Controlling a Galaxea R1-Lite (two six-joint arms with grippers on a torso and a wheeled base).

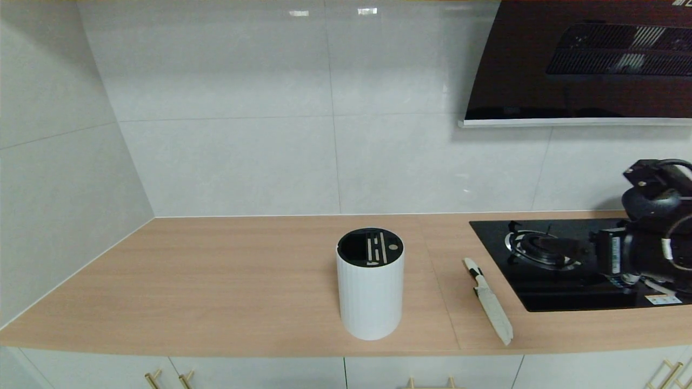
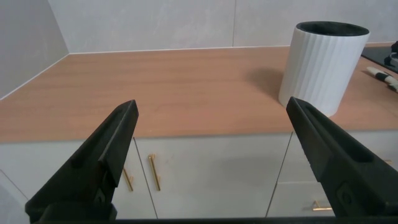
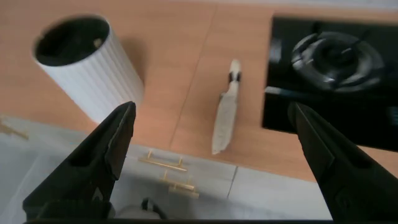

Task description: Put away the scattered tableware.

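Note:
A knife (image 1: 488, 300) with a white handle and pale blade lies flat on the wooden counter, between the white ribbed holder (image 1: 371, 286) and the stove. The holder stands upright, and its black top has slots. My right gripper (image 3: 211, 168) is open and empty, held high above the counter's front edge. The knife (image 3: 226, 109) lies beyond its fingertips and the holder (image 3: 87, 65) off to one side. My left gripper (image 2: 211, 162) is open and empty, out in front of the cabinet doors. The holder (image 2: 326, 62) and the knife (image 2: 385, 76) sit far beyond it.
A black gas stove (image 1: 562, 270) is set into the counter (image 1: 216, 281) at the right, with my right arm (image 1: 643, 248) over it. A dark range hood (image 1: 584, 59) hangs above. White tiled walls close the back and left. Cabinet doors with gold handles (image 2: 153, 180) run below the counter.

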